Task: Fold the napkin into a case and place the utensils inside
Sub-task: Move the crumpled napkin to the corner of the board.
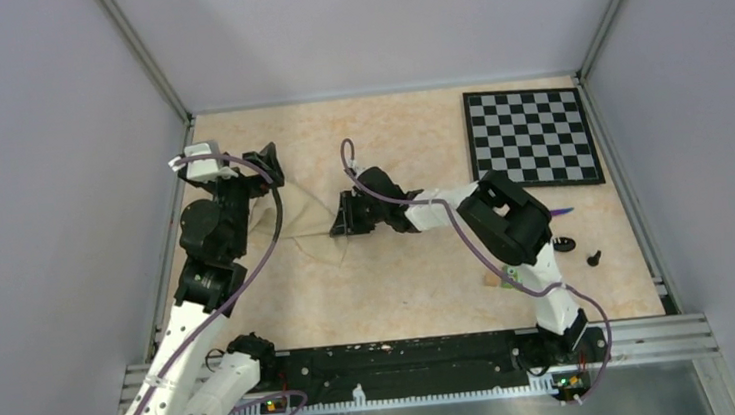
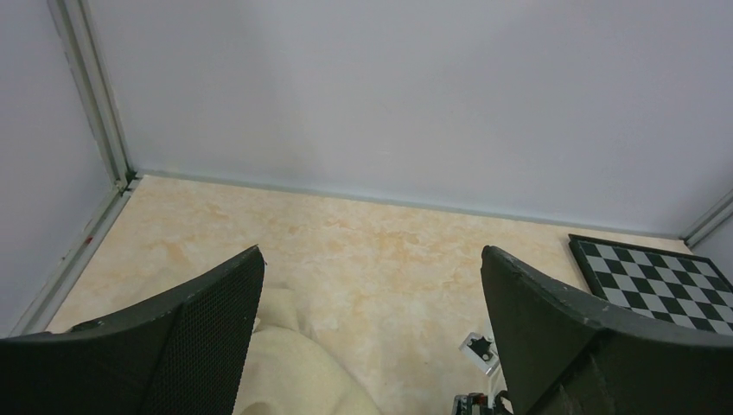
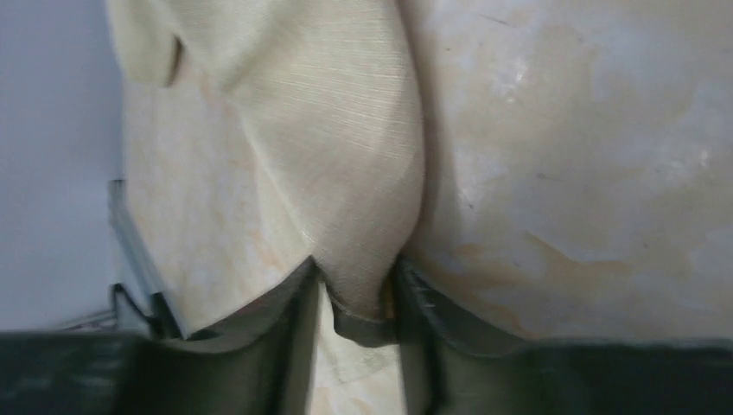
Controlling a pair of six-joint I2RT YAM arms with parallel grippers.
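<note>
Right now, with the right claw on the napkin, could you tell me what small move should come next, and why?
Probably raise the right claw a little and pull its corner rightward to spread the napkin out: cloth sits pinched between its fingers, the napkin lies rumpled, and the left claw hovers open, holding nothing.

The napkin [image 1: 300, 228] lies on the desk's [image 1: 400, 285] left half; the chessboard [image 1: 531, 136] sits in the far right corner.
</note>
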